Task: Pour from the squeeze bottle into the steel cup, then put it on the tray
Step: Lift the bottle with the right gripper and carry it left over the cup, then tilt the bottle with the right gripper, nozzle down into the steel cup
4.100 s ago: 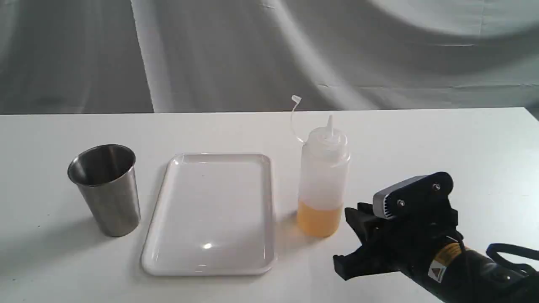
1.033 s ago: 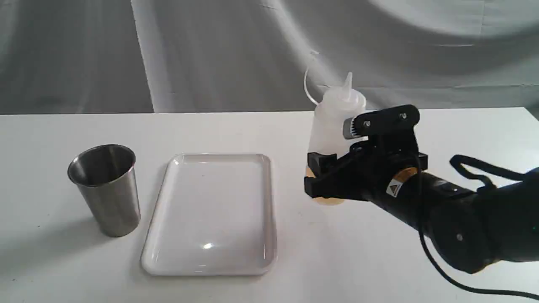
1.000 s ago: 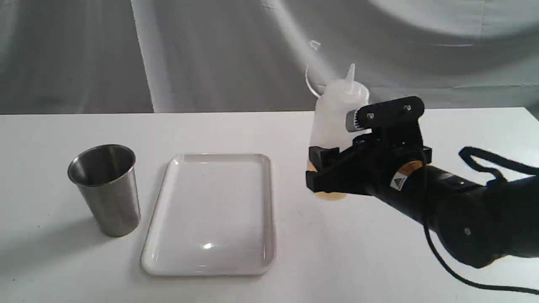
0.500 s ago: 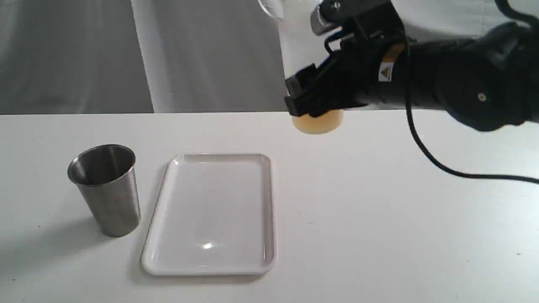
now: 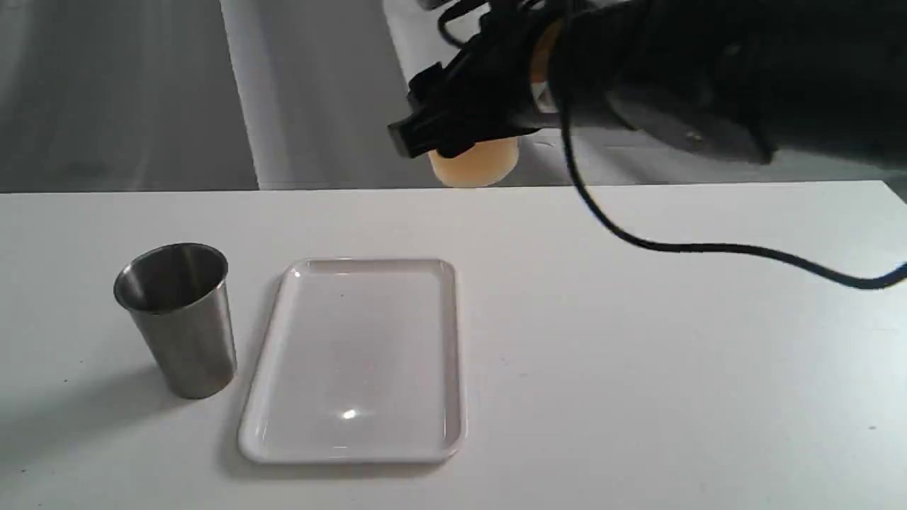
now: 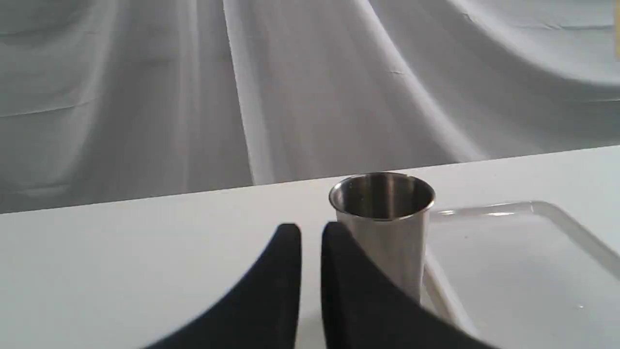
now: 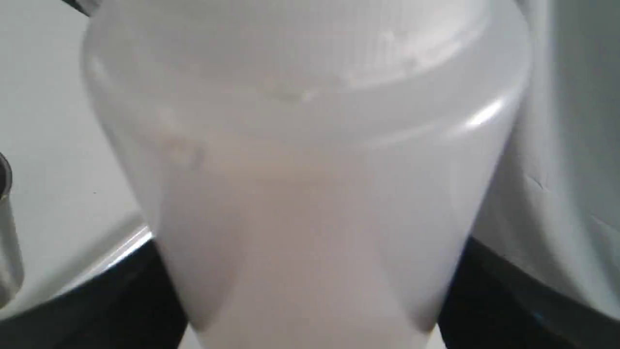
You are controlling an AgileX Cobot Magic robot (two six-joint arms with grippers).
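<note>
Right gripper (image 5: 457,131), upper centre, clamps the squeeze bottle (image 5: 473,164), seemingly upright; steel cup (image 5: 177,315) stands lower left, past the tray (image 5: 368,333).

No legible text, numbers or brand marks in any view. Only candidate: a sticker (image 5: 543,60) on the arm just behind the right tool (image 5: 418,110), seen as a yellow-orange patch with a white bit below it. It is mostly hidden and blurred, so nothing on it can be read.
</note>
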